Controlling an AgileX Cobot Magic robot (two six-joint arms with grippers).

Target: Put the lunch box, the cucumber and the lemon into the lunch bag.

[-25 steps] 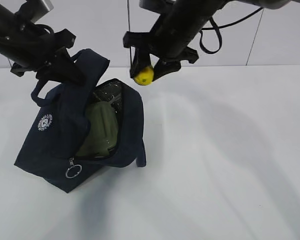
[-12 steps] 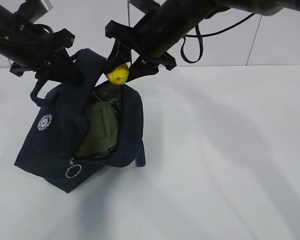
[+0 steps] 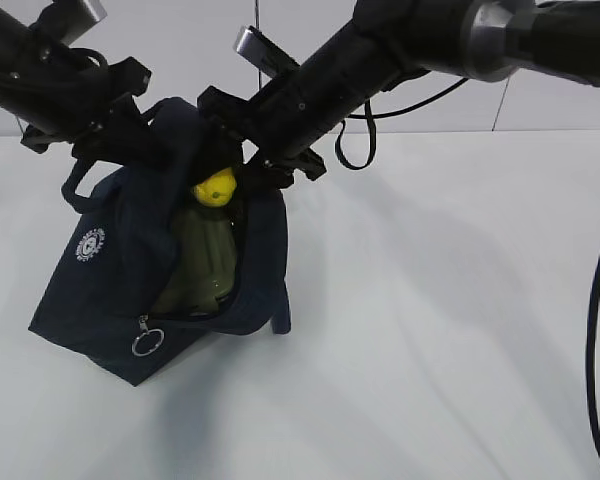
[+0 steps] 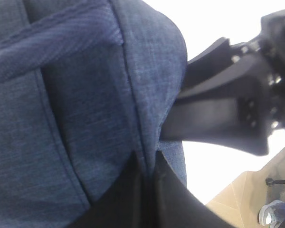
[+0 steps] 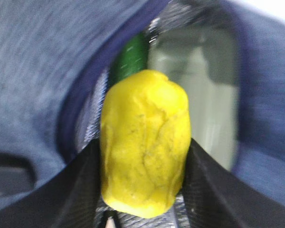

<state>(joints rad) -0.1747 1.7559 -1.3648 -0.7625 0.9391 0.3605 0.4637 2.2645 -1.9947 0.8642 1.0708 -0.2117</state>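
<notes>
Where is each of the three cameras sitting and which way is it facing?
Exterior view: raised, in front of the table, slanting down at the lunch bag; both arms show, right gripper holding the lemon.
Left wrist view: on the left arm, pressed close to the bag's fabric; left gripper shut on a fold.
Right wrist view: on the right arm, facing into the bag's opening; dark fingers flank the lemon, with the cucumber and lunch box behind.
Shared: the exterior and right wrist views both show the lemon.

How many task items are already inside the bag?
2: the lunch box and, beside it, the cucumber sit inside the lunch bag. The lemon is at its opening, gripped by the right gripper.
</notes>
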